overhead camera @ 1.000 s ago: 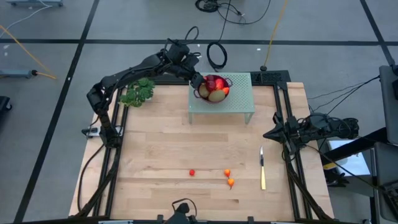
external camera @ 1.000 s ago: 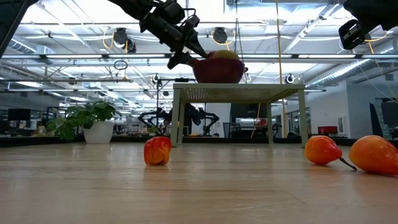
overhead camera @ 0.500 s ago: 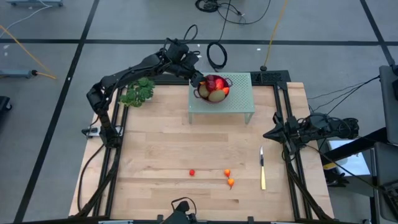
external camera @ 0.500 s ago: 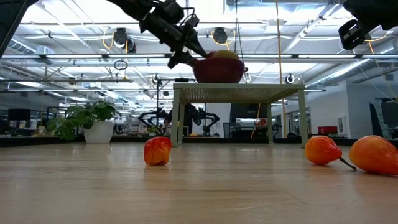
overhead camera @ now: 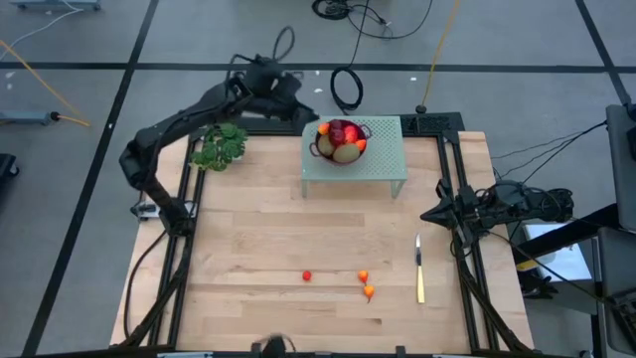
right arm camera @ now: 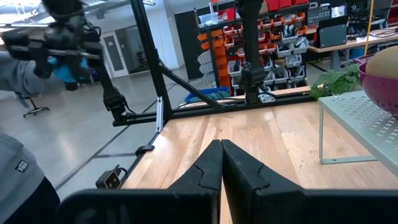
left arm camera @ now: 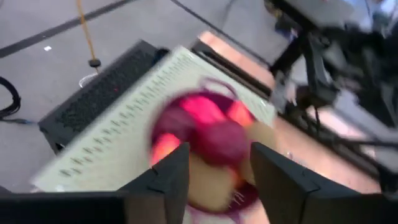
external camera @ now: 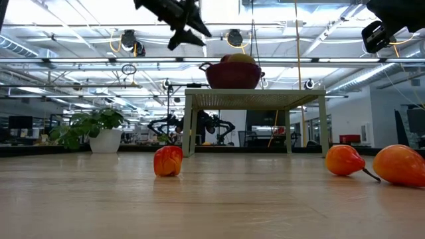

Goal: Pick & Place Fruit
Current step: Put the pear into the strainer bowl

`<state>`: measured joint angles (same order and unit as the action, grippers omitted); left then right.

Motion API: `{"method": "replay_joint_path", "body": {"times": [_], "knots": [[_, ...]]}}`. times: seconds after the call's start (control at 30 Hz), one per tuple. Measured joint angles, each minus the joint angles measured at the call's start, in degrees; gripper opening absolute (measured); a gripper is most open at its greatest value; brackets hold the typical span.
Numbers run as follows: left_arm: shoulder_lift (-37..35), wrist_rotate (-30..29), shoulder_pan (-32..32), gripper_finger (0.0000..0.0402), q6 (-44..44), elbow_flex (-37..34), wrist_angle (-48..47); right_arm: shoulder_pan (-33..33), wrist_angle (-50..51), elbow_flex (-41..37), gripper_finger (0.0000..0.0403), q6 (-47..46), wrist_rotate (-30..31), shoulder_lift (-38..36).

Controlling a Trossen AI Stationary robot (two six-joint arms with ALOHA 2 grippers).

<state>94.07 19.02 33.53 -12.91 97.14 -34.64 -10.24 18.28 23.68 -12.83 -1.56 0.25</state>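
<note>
A dark red bowl (overhead camera: pixel 320 149) stands on a small pale-green stand (overhead camera: pixel 383 159) at the table's far side. It holds several fruit pieces: a dark red ball (overhead camera: pixel 343 129), a brownish oval (overhead camera: pixel 346 152) and an orange bit (overhead camera: pixel 324 127). Three small fruit lie on the wood near the front: a red one (overhead camera: pixel 307 275) and two orange ones (overhead camera: pixel 364 275) (overhead camera: pixel 369 291). My left gripper (overhead camera: pixel 296 101) (external camera: pixel 192 33) hangs open above and to the left of the bowl, with nothing between its fingers (left arm camera: pixel 171 180). My right gripper (overhead camera: pixel 429 213) (right arm camera: pixel 221 158) waits shut at the table's right edge.
A leafy green plant stands in a white pot at the far left, under the left arm. A slim yellowish knife (overhead camera: pixel 419 270) lies near the right edge. Bare wood spreads across the table's middle, between the stand and the three fruit.
My left gripper has pulled away from the bowl's left rim, rising and going back toward the table's far left corner. The bowl and its fruit have stayed on the stand.
</note>
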Motion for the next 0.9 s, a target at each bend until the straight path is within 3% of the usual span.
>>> {"method": "replay_joint_path", "body": {"times": [0.4,0.9], "knots": [[-4.0,-6.3,-14.0,0.0007,0.8,0.0,-1.9,0.0,0.0,0.0,0.0004,-6.2,0.0,0.0],[-4.1,-20.1,-29.1,0.0007,-5.5,0.0,-2.0,0.0,-0.4,0.0,0.0004,-5.8,0.0,0.0]]}}
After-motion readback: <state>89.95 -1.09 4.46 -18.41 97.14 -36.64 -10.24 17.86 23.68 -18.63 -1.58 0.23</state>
